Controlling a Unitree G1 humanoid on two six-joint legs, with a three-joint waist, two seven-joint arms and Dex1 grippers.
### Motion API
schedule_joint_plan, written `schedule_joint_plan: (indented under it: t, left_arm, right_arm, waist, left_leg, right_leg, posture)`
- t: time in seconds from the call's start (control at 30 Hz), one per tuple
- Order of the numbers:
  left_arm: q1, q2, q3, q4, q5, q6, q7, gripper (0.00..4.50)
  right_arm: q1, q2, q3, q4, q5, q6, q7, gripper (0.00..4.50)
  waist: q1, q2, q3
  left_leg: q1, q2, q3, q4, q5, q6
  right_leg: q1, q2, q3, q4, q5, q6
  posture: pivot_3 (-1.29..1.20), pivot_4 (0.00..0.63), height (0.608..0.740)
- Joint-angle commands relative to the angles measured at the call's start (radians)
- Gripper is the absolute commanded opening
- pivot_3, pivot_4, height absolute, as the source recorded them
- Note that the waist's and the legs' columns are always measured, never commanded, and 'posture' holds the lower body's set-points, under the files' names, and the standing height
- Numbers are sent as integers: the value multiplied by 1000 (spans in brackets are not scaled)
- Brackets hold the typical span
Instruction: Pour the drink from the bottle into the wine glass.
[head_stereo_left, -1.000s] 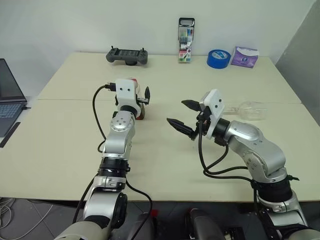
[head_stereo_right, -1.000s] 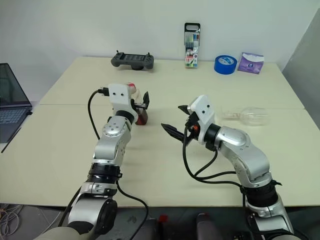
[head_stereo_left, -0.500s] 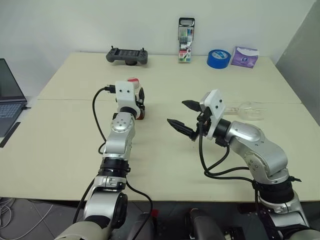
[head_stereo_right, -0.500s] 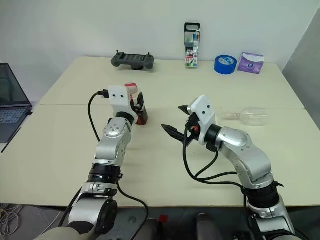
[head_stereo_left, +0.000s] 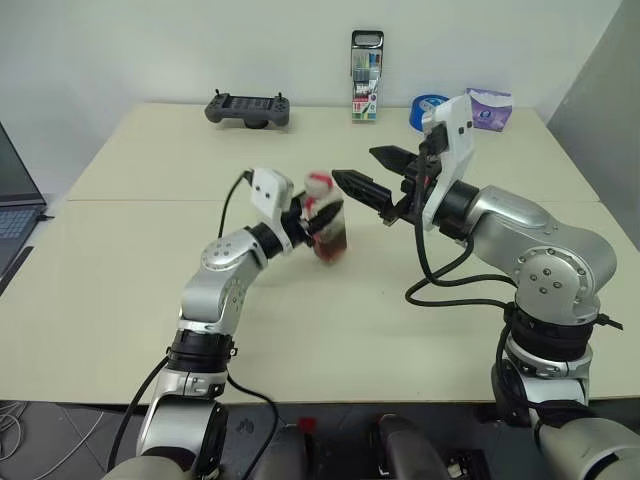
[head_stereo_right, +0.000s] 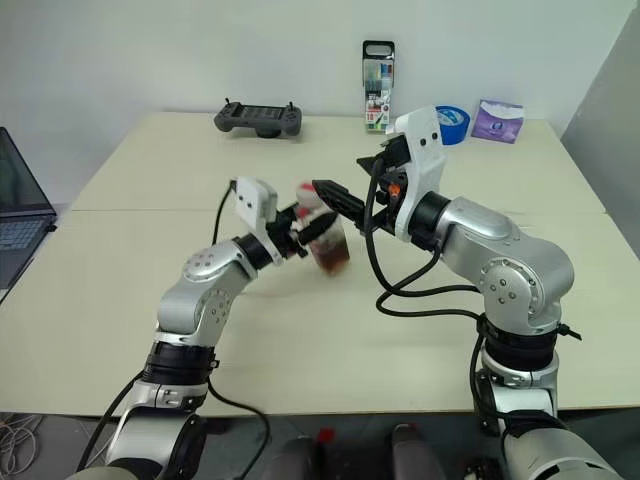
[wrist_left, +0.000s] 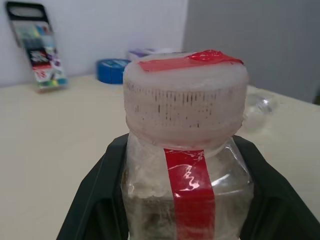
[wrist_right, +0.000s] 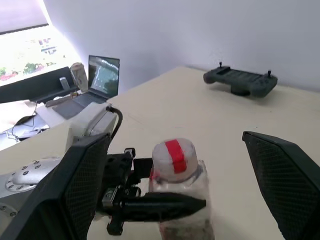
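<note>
Between left pincer (head_stereo_left: 312, 222) fingers, white-capped, red-taped bottle (head_stereo_left: 326, 226), seemingly tilted.

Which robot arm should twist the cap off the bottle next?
Probably the right. The left gripper is already shut on the bottle, holding it up off the table. The right gripper is open and free, poised just beside the cap, fingers pointing at it.

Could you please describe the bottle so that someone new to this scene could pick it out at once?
On the big cream table, look between the two robot arms near the middle. The bottle is there, gripped by the left gripper. It is small, clear and squarish, with a pale cap, a red tape strip and dark drink inside.
</note>
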Motion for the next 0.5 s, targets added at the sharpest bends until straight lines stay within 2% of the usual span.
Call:
schedule_joint_plan:
  t: [0.03,0.2,0.37,0.47,0.5]
  left_arm:
    - [-17,2,-20,-95,-13,-40,-52,2127]
    - [-1,-11,-46,-134,3,-58,-57,2127]
    - [20,-12,-51,-165,3,-53,-55,2127]
    - [24,-9,-49,-159,10,-56,-51,2127]
    - [25,-8,-48,-156,12,-58,-51,2127]
  right_arm:
    - [-8,24,24,-27,-11,18,-57,4500]
    - [51,54,94,-36,-38,10,-89,4500]
    - [58,78,106,-29,-68,-6,-134,4500]
    - [53,99,87,-28,-67,-11,-145,3923]
    - [52,99,87,-29,-66,-12,-144,3591]
  waist:
    - [0,0,0]
    - [0,0,0]
    - [0,0,0]
    - [0,0,0]
    - [0,0,0]
  left_leg:
    - [0,0,0,0,0,0]
    - [-1,0,0,0,0,0]
    - [-1,0,0,0,0,0]
    - [-1,0,-1,0,0,0]
    - [-1,0,-1,0,0,0]
  right_leg:
    - [0,0,0,0,0,0]
    - [0,0,0,-1,0,0]
    - [0,0,0,0,0,0]
    - [0,0,0,0,0,0]
    - [0,0,0,0,0,0]
  posture:
    - [0,150,740]
    - [0,150,740]
    - [0,150,740]
    - [0,150,740]
    - [0,150,740]
